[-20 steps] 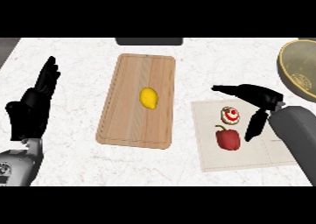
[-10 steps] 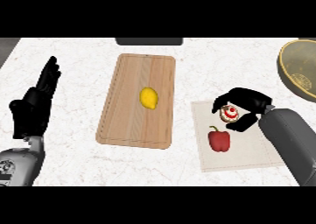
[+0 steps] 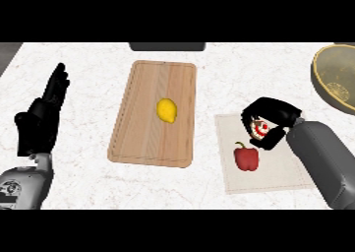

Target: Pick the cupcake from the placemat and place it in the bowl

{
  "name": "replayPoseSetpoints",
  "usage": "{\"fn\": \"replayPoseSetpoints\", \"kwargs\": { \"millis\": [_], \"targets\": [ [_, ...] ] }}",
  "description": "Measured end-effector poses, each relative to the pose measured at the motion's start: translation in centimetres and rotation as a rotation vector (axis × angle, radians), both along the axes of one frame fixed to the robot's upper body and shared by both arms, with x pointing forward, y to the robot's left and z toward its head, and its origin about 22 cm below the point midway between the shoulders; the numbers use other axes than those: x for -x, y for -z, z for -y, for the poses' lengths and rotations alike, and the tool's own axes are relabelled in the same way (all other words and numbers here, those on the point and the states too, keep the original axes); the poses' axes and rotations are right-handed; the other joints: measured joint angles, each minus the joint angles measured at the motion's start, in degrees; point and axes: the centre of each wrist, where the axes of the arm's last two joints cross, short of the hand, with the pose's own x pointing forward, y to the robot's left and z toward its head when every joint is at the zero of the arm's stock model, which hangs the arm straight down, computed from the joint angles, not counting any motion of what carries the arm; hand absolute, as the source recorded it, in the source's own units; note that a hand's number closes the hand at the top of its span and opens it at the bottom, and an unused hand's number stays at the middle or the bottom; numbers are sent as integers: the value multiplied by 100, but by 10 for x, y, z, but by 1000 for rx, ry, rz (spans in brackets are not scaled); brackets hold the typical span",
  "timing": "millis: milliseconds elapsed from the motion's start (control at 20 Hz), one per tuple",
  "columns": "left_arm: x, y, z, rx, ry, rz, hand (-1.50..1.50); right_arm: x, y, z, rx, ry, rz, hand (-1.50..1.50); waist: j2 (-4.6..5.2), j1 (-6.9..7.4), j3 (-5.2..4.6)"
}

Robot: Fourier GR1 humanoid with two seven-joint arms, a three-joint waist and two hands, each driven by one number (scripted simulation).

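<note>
The cupcake [image 3: 260, 129], white with red marks, sits on the pale placemat [image 3: 274, 177] at the right. My right hand [image 3: 271, 112] curls over and around it, hiding most of it; whether it rests on the mat or is lifted I cannot tell. The bowl [image 3: 341, 78], a large brass-coloured one, stands at the far right edge, partly cut off. My left hand [image 3: 39, 119] rests open at the left, fingers up.
A red bell pepper [image 3: 246, 157] lies on the placemat just below the cupcake. A wooden cutting board [image 3: 155, 138] with a lemon [image 3: 167, 110] lies in the middle. A dark object [image 3: 167, 47] sits at the counter's far edge.
My right hand has moved left and closed down over the cupcake, from open fingers spread above it to curled round it. The left hand has barely moved.
</note>
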Motion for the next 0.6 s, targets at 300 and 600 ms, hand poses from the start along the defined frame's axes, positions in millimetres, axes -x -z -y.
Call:
{"fn": "replayPoseSetpoints", "kwargs": {
  "millis": [300,600],
  "targets": [
    [3,3,-4,4,-7,-14,0,3,-1,-42,-12,149,49,150,-38,-58,-6],
    [4,3,-5,4,-5,-20,0,5,-14,-121,-26,495,84,150,-78,-65,-11]
  ]
}}
